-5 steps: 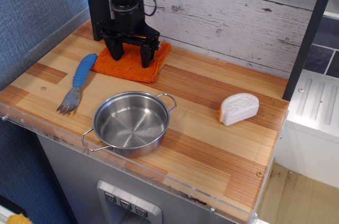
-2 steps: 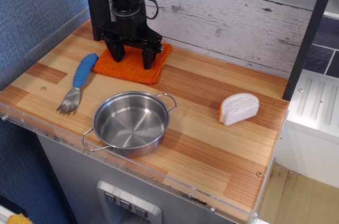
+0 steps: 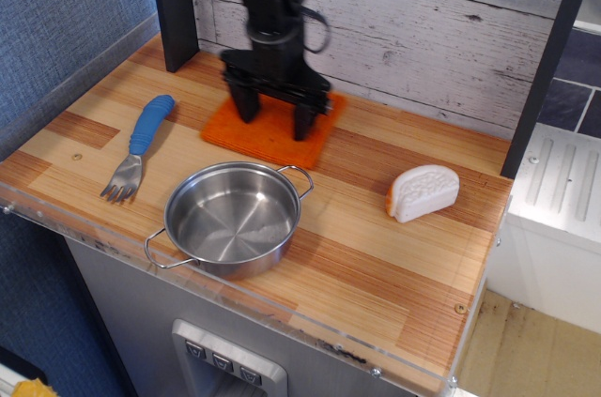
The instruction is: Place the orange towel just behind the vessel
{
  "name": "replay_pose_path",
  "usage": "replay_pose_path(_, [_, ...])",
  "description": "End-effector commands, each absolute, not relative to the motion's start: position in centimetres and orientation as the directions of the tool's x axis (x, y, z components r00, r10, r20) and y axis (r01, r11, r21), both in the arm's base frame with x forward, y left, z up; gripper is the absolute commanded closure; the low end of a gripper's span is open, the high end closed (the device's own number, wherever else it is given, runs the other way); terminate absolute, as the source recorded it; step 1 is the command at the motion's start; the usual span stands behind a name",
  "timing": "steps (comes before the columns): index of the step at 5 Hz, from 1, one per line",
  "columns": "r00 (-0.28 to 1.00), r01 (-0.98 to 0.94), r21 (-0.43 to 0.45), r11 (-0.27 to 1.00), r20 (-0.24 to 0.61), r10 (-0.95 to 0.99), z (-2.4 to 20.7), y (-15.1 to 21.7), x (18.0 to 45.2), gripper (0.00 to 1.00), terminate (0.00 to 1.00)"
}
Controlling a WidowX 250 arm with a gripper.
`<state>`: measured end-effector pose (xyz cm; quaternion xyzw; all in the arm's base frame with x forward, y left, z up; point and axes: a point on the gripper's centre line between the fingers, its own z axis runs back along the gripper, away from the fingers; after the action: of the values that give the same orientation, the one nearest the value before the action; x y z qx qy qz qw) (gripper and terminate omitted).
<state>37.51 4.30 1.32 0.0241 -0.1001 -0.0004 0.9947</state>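
The orange towel point(image 3: 270, 141) lies flat on the wooden counter, just behind the vessel, a shiny steel pan point(image 3: 233, 219) with two wire loop handles. The towel's front edge is close to the pan's rear handle. My gripper point(image 3: 274, 115) stands upright over the towel. Its two black fingers are spread wide apart, with both tips down on the cloth. The back part of the towel is hidden behind the fingers. The pan is empty.
A fork with a blue handle point(image 3: 139, 144) lies left of the pan. A white-and-orange wedge block point(image 3: 423, 192) sits to the right. A black post point(image 3: 175, 12) stands at the back left, before the plank wall. The counter edge runs along the front.
My gripper has moved right along the back of the counter, and the orange towel has slid right with it, from near the fork to behind the pan.
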Motion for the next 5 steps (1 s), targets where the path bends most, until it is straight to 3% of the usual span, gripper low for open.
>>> replay_pose_path(1, [0.953,0.144,0.053,0.988,0.260,-0.152,3.7,-1.8,37.3,0.00,0.00])
replay_pose_path(3, [0.942,0.216,0.040,0.976,0.254,-0.219,3.7,-4.8,36.2,0.00,0.00])
replay_pose_path(5, [0.935,0.172,0.068,0.983,0.302,-0.184,6.0,-3.2,37.3,0.00,0.00])
